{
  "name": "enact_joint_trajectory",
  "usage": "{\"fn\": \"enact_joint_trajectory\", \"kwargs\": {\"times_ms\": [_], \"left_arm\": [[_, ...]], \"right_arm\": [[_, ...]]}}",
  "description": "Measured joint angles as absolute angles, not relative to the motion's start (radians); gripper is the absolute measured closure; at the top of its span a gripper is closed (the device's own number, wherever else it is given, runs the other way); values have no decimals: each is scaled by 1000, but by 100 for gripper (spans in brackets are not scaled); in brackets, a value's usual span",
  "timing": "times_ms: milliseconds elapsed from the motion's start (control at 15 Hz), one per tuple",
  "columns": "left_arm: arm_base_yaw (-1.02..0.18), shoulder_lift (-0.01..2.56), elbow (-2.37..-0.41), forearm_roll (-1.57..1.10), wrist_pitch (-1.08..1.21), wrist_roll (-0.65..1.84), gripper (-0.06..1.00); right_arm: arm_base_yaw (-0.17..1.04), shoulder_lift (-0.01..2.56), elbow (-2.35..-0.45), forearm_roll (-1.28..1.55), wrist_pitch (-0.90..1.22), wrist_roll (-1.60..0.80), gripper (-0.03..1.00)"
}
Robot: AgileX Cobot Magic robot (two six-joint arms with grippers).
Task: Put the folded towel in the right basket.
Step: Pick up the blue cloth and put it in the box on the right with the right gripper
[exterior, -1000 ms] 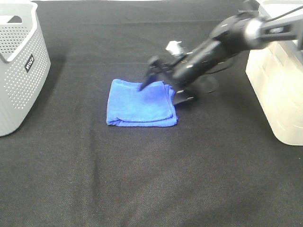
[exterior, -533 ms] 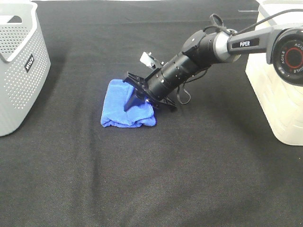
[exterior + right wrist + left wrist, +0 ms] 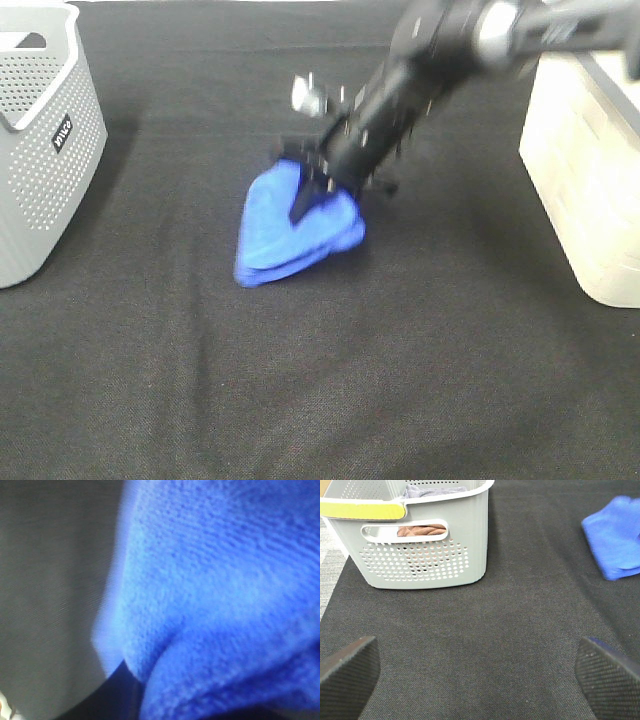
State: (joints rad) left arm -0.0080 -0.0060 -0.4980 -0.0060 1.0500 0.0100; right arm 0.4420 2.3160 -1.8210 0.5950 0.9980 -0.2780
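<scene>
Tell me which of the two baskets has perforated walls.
The grey basket at the left of the high view: its sides are dotted with holes. The pale basket at the right shows no holes in its walls.

A grey perforated plastic basket (image 3: 40, 150) is found standing at the left edge of a black woven table covering (image 3: 300, 380). Brown fabric (image 3: 422, 530) is seen through its handle slot (grey fabric (image 3: 435, 489) is noted near the rim).
</scene>
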Motion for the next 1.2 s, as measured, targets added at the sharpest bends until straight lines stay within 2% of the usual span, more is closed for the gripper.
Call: {"fn": "enact_joint_trajectory", "kwargs": {"times_ms": [267,600,667,733,800,933,1200], "left_arm": [[-8,-6,-498,-6,1050,10,-4],[-8,-6,-498,-6,1050,10,-4],[-8,-6,-498,-6,1050,10,-4],[-8,-6,-498,-6,1050,10,-4],[-8,-6,-498,-6,1050,10,-4],[-8,-6,-498,-6,1050,10,-4],[-8,-6,-498,-6,1050,10,-4]], "right_arm": [[372,2020,-1821,569,1156,-267,77],[-68,1662,-1821,543,1208,-248,77],[-68,1662,-1821,543,1208,-248,77],[-180,1630,-1821,512,1208,-252,77],[-233,1628,-1821,474,1209,-252,77],[-282,1654,-1821,358,1211,-242,77],[-282,1773,-1821,222,1217,-190,77]]}}
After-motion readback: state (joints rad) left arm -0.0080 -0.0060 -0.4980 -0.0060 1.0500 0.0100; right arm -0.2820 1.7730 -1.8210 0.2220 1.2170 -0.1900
